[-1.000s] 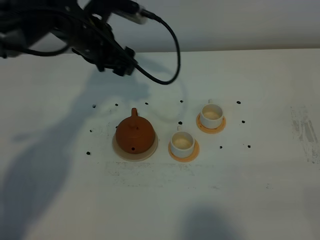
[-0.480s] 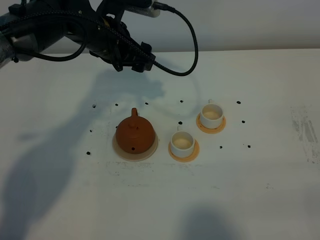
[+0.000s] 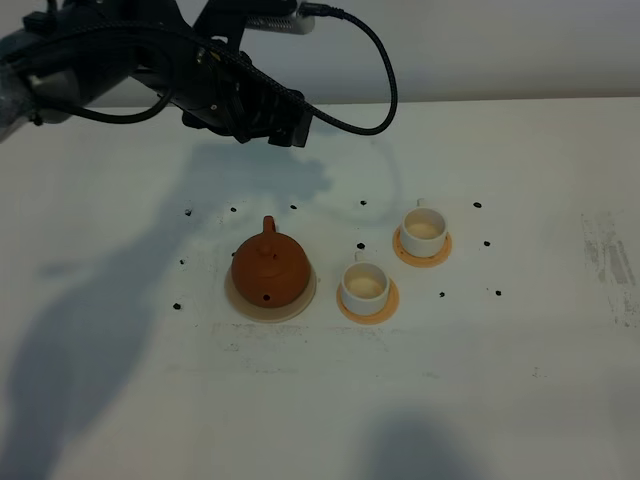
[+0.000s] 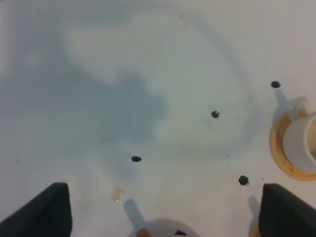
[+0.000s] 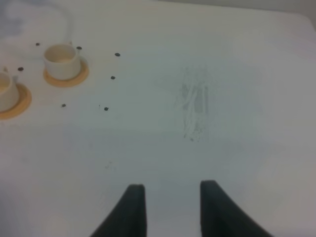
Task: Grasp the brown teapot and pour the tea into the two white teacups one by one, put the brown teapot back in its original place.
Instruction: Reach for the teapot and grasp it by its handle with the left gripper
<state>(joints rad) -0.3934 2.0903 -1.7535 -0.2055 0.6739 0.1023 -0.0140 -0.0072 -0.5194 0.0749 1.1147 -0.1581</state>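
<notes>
**Figure: high view with 2 wrist views.** The brown teapot (image 3: 269, 267) sits upright on the beige disc (image 3: 238, 302), a little toward 9 o'clock of the table's (image 3: 500, 400) centre, with its handle at 12 o'clock. It rests where it did in both earlier frames, as do the 2 cups.

The near teacup (image 3: 365, 286) stands at 3 o'clock of the teapot, just beside the disc. The far teacup (image 3: 423, 230) stands at 2 o'clock of the near one. Each rests on an orange coaster (image 3: 392, 300) and is pale tan inside.

The left gripper (image 3: 285, 120) hangs at 12 o'clock of the teapot, well apart from it. 1 second earlier it was further toward 9 o'clock, and since the half-second frame it has barely shifted.

The left wrist view alone shows the left fingers (image 4: 47, 212) spread wide over bare table with nothing between them. It also shows the far teacup on its coaster at the frame edge, and a bit of the near one's coaster.

Only the right wrist view shows the right gripper (image 5: 170, 197). Its fingers (image 5: 133, 207) are drawn close together on nothing, well away from both cups.

Black dots (image 3: 293, 207) ring the set, and a scuff patch (image 3: 610, 265) lies toward 3 o'clock. The arm's black cable (image 3: 385, 90) crosses the far table edge, and its shadow (image 3: 240, 170) falls between gripper and teapot.
</notes>
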